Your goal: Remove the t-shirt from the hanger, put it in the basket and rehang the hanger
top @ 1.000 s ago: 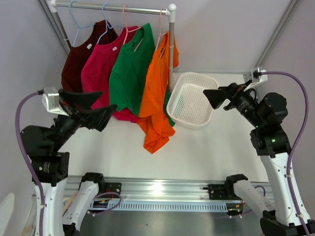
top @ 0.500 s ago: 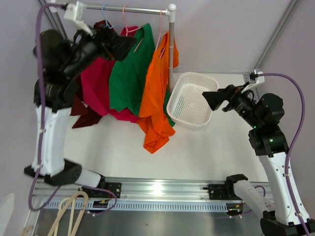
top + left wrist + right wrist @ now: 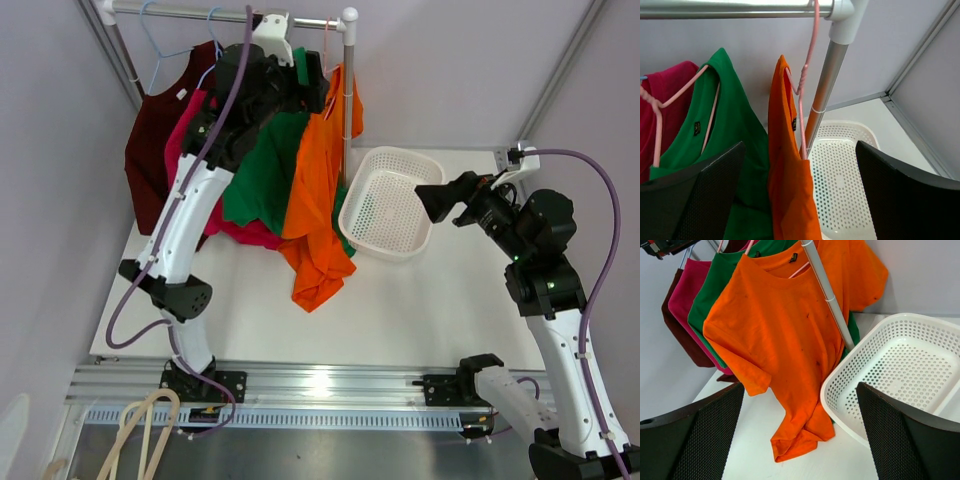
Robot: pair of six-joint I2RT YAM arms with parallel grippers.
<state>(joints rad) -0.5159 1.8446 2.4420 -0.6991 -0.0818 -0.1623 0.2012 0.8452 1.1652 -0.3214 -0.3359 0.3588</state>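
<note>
Plain pale-lilac wall (image 3: 900,30) ahead of left fingers (image 3: 695,195), metal clothes rail (image 3: 730,8) above them, aluminium corner strut (image 3: 917,52) up-right, white tabletop (image 3: 752,440) between right fingers (image 3: 685,440), even diffuse light.

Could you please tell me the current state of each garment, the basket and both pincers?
Orange short-sleeved t-shirt: hanging on the pink wire hanger, hem resting on the white table.
Green t-shirt: on its hanger.
Magenta t-shirt: hanging.
Dark maroon t-shirt: hanging.
White perforated plastic basket: empty, tilted.
Left pincer: open, facing the orange t-shirt, holding nothing.
Right pincer: open, holding nothing.
</note>
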